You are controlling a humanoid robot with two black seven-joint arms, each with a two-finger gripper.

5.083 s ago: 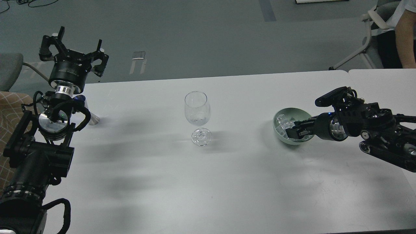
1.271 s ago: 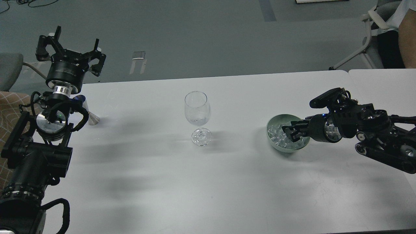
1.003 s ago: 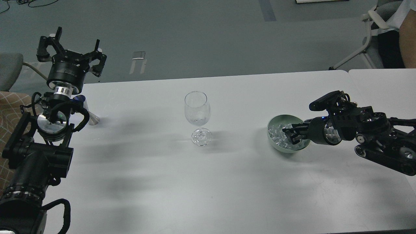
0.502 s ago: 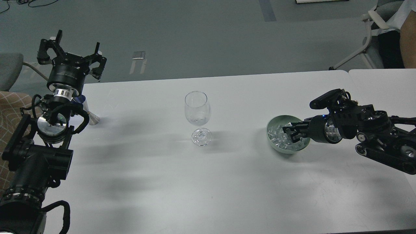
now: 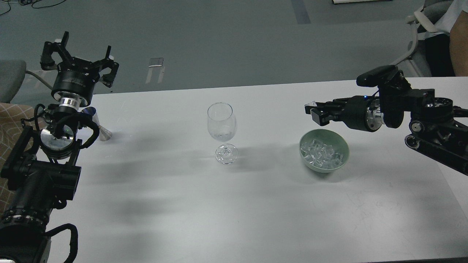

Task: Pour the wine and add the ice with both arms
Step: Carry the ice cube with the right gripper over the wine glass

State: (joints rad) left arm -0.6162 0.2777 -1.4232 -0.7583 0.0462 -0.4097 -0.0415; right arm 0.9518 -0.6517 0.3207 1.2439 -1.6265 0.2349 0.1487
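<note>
White tabletop (image 5: 234, 204) carries an upright clear stemmed wine glass (image 5: 222, 128) and, to its right, a pale green bowl (image 5: 307, 157) of small clear ice cubes (image 5: 321, 153). Above the bowl, the right gripper (image 5: 312, 109) pinches what looks like one cube. The left gripper (image 5: 78, 60), raised at the table's far left, is spread wide.

An office or lab. A white counter (image 5: 234, 204) stands on grey floor (image 5: 219, 40). A wheeled chair (image 5: 413, 40) sits nearby, with cables (image 5: 33, 3) trailing beyond.
</note>
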